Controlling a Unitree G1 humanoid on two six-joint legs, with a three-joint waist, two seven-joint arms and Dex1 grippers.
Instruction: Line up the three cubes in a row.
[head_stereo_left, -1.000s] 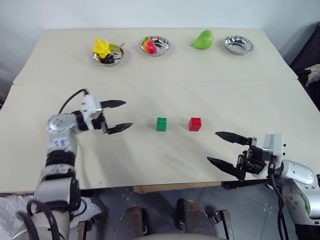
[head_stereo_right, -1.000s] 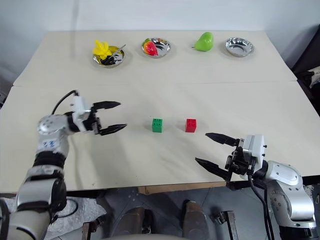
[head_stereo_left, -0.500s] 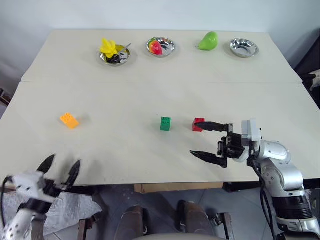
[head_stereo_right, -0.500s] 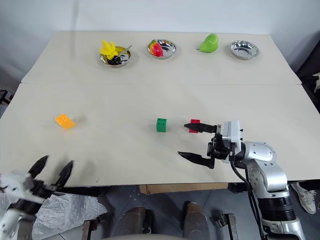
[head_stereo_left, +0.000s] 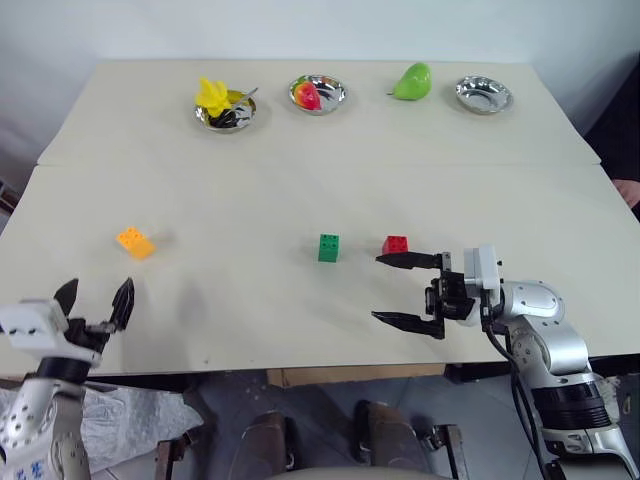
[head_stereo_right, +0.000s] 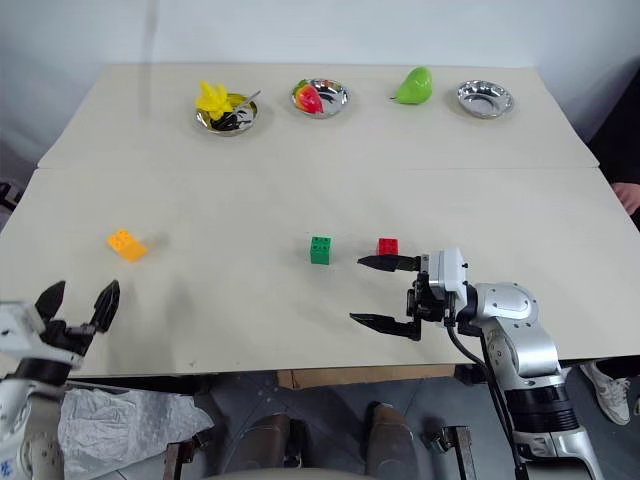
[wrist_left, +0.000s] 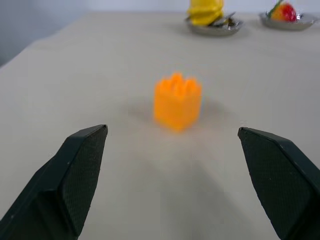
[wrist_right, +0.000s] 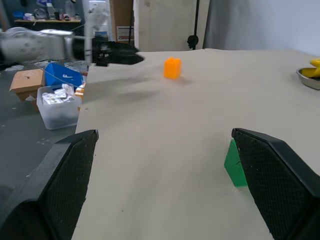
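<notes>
The left gripper (head_stereo_left: 95, 303) hangs at the near left edge of the table (head_stereo_left: 300, 180) with its two black fingers spread apart and nothing between them. Seen from the head camera, the orange cube (head_stereo_left: 135, 241) lies from this gripper at about one o'clock, a short way further in on the table and not touching it. In the left wrist view the orange cube (wrist_left: 177, 101) stands straight ahead in the gap between the two fingers, a little turned so that one corner faces the gripper, so the line of approach looks already well set. The right gripper (head_stereo_left: 405, 290) is on the other side, also with its fingers wide apart and empty, pointing across the table toward the left. Its upper finger ends just beside the red cube (head_stereo_left: 395, 245), which lies at about twelve o'clock from the gripper. The green cube (head_stereo_left: 328, 247) lies at about ten o'clock from it, near the red one and level with it. These two already make a short row, while the orange cube sits well apart from them, at about nine o'clock from the green cube. I judge that the left arm is clearly the nearer one to the orange cube, so the coming move is for the left gripper to go forward, close on this cube and bring it toward three o'clock, into the line of the green and red ones
</notes>
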